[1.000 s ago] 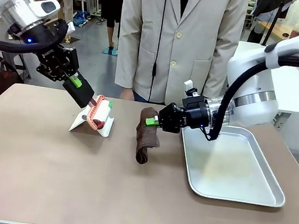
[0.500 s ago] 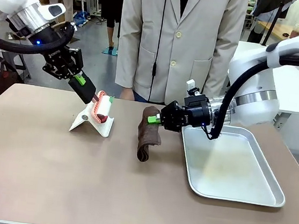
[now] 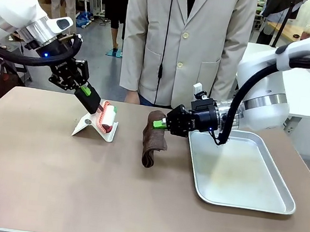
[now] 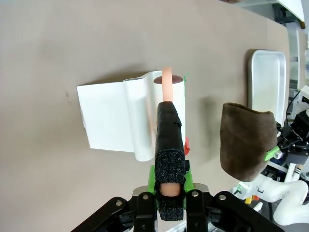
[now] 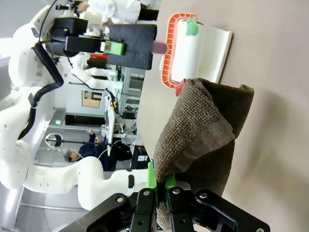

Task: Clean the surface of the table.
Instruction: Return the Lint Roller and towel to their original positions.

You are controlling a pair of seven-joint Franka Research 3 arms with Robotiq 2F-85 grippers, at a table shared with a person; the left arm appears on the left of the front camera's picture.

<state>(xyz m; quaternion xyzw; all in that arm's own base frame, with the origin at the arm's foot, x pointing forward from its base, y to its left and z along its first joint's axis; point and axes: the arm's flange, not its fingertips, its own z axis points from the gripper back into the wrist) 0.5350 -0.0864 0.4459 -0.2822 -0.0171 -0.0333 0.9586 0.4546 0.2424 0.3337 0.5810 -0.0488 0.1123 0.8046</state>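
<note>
The taupe-brown table [image 3: 52, 182] carries a lint roller [image 3: 106, 117] with an orange-pink frame and a bent white stand beneath it. My left gripper [image 3: 93, 104] is shut on the roller's handle; in the left wrist view the fingers [image 4: 169, 140] clamp the pink handle [image 4: 167, 79] over the white roll [image 4: 145, 121]. My right gripper [image 3: 161, 124] is shut on the top of a folded brown cloth [image 3: 152, 142], whose lower end hangs above the table. The right wrist view has the cloth [image 5: 205, 130] hanging from the pads [image 5: 150, 176].
A shiny metal tray [image 3: 282, 204] lies at the right, under my right arm. A person in a light jacket [image 3: 186, 41] stands at the far edge, behind the roller and cloth. The table's front half is bare.
My left arm has swung downward and turned at the wrist, carrying its gripper slightly right with the roller's handle still held. The right gripper and cloth have barely shifted.
</note>
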